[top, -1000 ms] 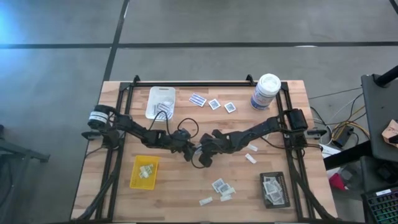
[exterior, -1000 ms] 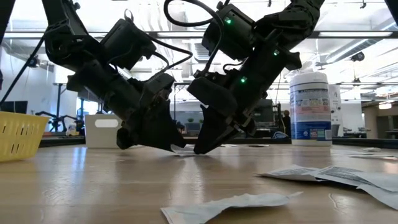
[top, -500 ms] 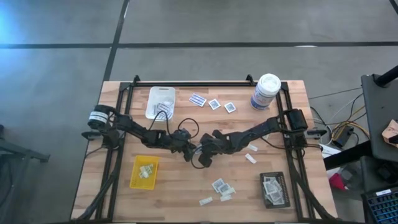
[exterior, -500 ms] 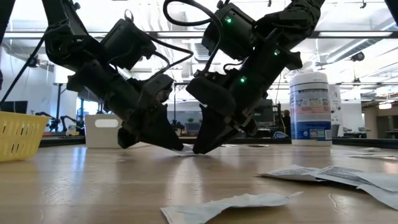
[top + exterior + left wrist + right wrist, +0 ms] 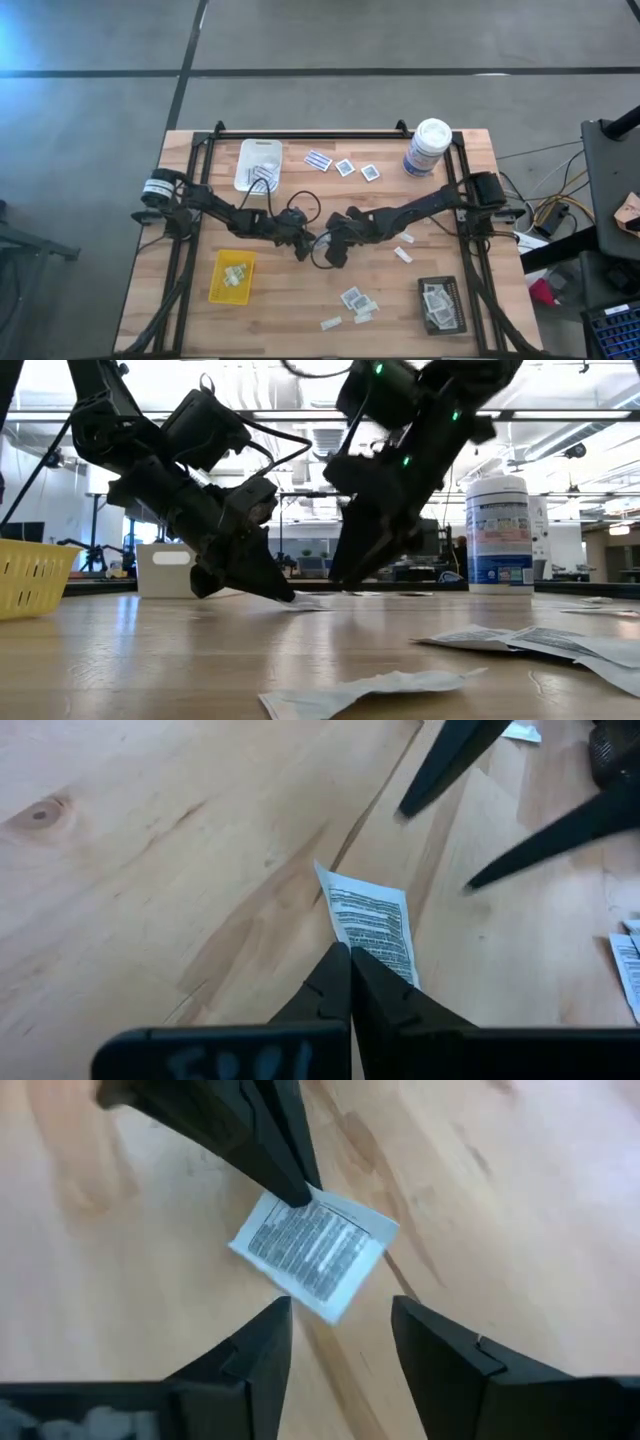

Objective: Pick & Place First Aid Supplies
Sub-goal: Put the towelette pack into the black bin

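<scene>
wooden table [image 5: 300, 300] mid-centre: left claw [image 5: 350, 960] clenched on a printed packet [image 5: 375, 925]; right claw [image 5: 340, 1325] released just above it.

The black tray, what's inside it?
The black tray near the table's right front corner holds several white packets with dark centres, overlapping. Whatever lies underneath them is covered, so I can't count them.
</scene>
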Robot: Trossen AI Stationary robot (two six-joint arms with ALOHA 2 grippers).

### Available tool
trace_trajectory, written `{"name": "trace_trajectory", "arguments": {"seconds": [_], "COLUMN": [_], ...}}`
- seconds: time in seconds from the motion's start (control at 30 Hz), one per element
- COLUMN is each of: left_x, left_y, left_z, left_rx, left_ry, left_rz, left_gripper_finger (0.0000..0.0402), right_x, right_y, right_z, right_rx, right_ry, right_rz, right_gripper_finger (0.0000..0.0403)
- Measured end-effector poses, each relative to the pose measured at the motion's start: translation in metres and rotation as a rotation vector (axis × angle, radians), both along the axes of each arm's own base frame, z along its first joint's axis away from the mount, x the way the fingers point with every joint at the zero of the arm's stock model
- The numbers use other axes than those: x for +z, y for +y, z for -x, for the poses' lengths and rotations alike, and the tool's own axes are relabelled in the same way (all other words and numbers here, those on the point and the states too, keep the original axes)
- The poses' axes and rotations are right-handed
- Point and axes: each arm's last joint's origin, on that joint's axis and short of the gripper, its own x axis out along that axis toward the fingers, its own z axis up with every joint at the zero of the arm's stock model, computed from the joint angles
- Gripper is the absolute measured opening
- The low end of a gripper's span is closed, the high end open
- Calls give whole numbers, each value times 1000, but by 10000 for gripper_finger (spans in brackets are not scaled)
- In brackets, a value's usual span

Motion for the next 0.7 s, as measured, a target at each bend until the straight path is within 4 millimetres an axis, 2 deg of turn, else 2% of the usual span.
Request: {"name": "trace_trajectory", "arguments": {"seconds": [0.27,0.5,0.7], "left_x": [0,3,16], "left_y": [0,-1,-2], "left_z": [0,0,0], "left_rx": [-15,-40,-57], "left_ry": [0,-15,-58], "left_rz": [-14,-25,-42], "left_gripper_finger": [0,0,0], "right_x": [22,22,13], "right_y": [0,10,20], "right_z": [21,42,62], "right_rx": [10,24,-35], "right_ry": [55,90,97], "right_rz": [9,3,-26], "right_gripper_finger": [169,158,147]}}
